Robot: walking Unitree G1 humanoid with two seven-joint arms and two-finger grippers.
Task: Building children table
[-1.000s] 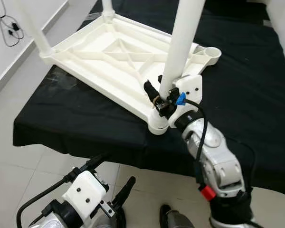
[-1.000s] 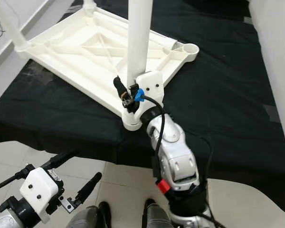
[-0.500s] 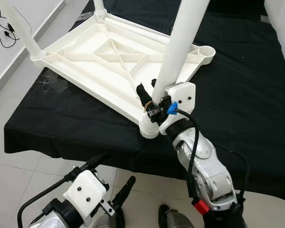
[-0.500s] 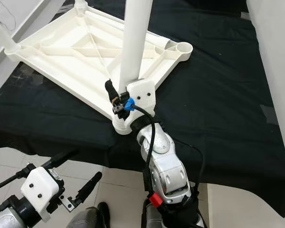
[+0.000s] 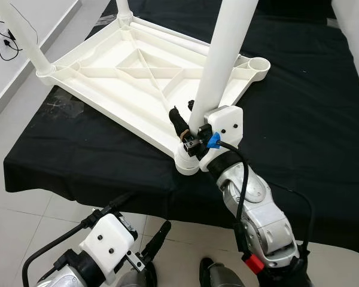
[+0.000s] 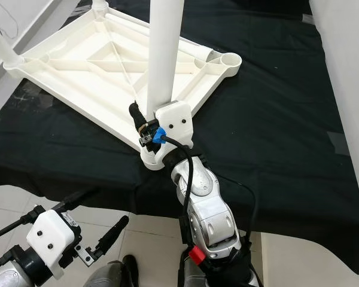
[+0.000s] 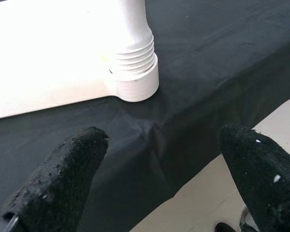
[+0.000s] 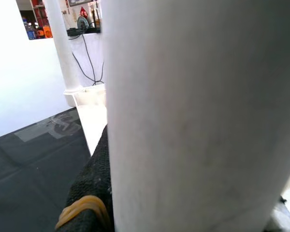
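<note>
Right gripper (image 5: 188, 128) clamped on white leg (image 5: 222, 57), frame centre, seated in tabletop (image 5: 137, 66) corner socket. Left gripper (image 7: 159, 179) wide open, empty, lower left. Risk: off-axis push cross-threads leg.

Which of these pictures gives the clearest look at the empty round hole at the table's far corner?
The right eye view: the empty corner socket sits whole and unobstructed on the upturned table top. The left eye view shows it too, near the held leg. The wrist views show other corners, not this one.
</note>
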